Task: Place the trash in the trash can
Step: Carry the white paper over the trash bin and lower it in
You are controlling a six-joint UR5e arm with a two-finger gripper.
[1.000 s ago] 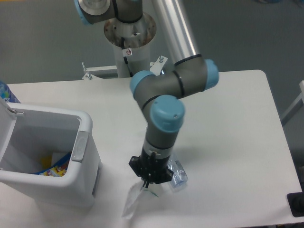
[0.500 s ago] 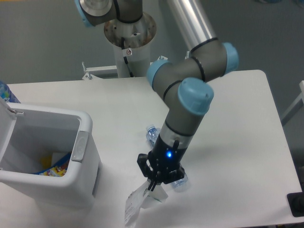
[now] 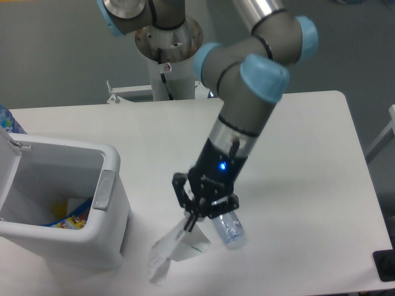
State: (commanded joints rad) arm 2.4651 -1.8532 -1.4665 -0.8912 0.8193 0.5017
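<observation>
The fixed camera looks down on a white desk [image 3: 296,135] with rounded corners. 1 trash can [image 3: 74,209], white smooth plastic with rounded corners and a grey handle strip [image 3: 103,190], stands at the desk's left edge toward the front, its lid [image 3: 7,161] swung open; colourful scraps [image 3: 73,219] lie inside. 1 grey arm with blue joint caps reaches down near the front edge. Its gripper [image 3: 190,223] is clenched on 1 thin, pale card scrap [image 3: 168,251], which hangs slanting toward the front edge. 1 clear bluish bottle [image 3: 227,227] lies just beside the gripper, partly hidden under it.
</observation>
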